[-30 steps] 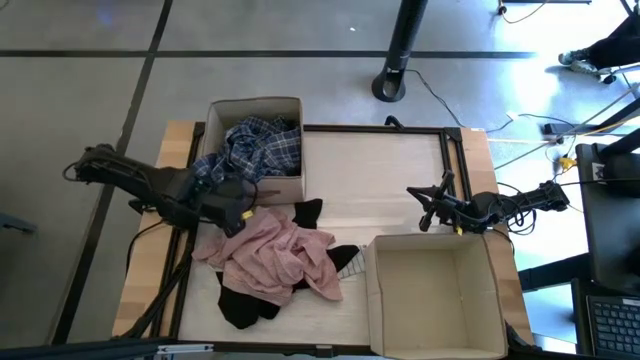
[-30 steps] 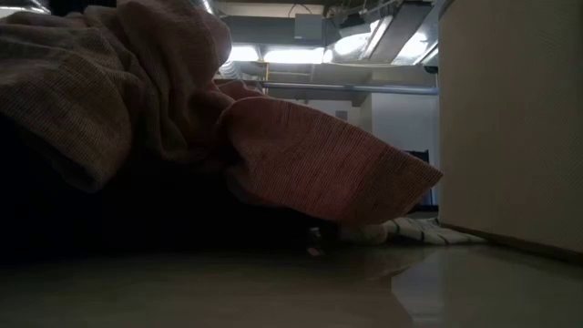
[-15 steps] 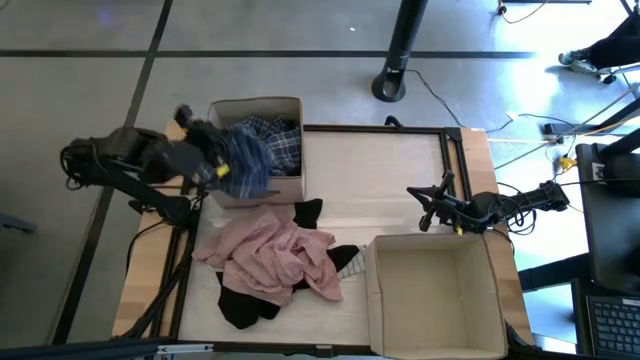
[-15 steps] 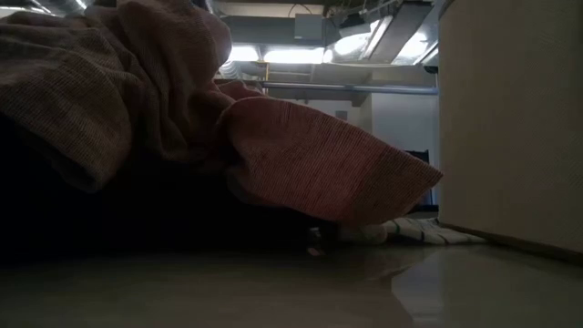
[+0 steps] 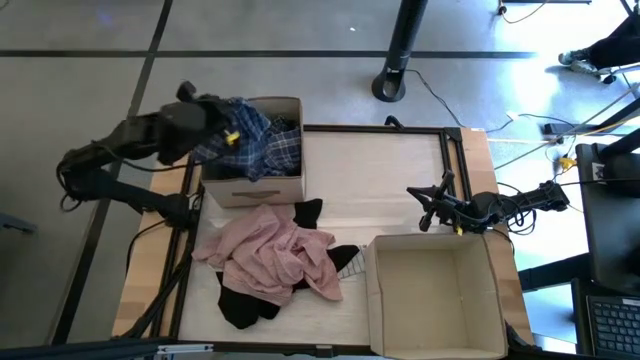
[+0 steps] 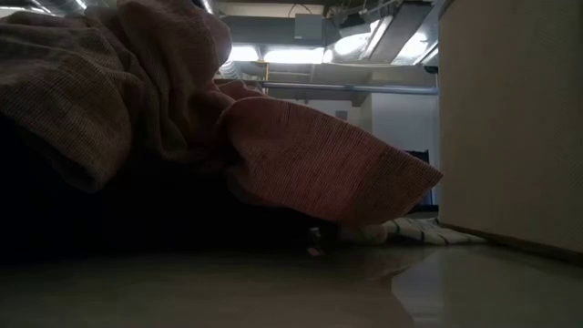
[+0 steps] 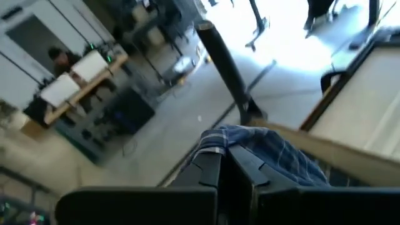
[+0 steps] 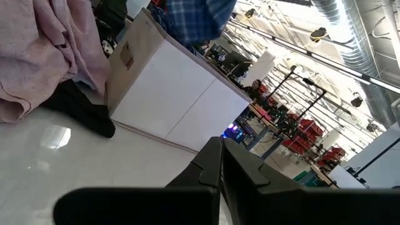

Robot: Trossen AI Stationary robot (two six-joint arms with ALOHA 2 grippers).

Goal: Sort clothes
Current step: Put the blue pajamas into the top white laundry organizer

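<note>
— Two boxes, one pile: which step is this?
— A drop. The left gripper (image 5: 226, 128) hangs over the far box (image 5: 252, 185), jaws pinched on the blue-white plaid shirt (image 5: 262, 145), which drapes into that box.
— And the rest?
— The pale pink garment (image 5: 277, 252) and black pieces (image 5: 243, 306) lie heaped between the boxes. The right gripper (image 5: 428, 210) waits beside the near box (image 5: 437, 295), jaws pressed together, empty.
— Next?
— Probably releasing the shirt, then returning for the pink one.

A pale pink garment (image 6: 273, 155) drapes from ten o'clock toward the centre of the worktop (image 6: 291, 292). A cardboard box wall (image 6: 510, 118) stands at three o'clock, with striped fabric (image 6: 419, 232) just beside its base.
</note>
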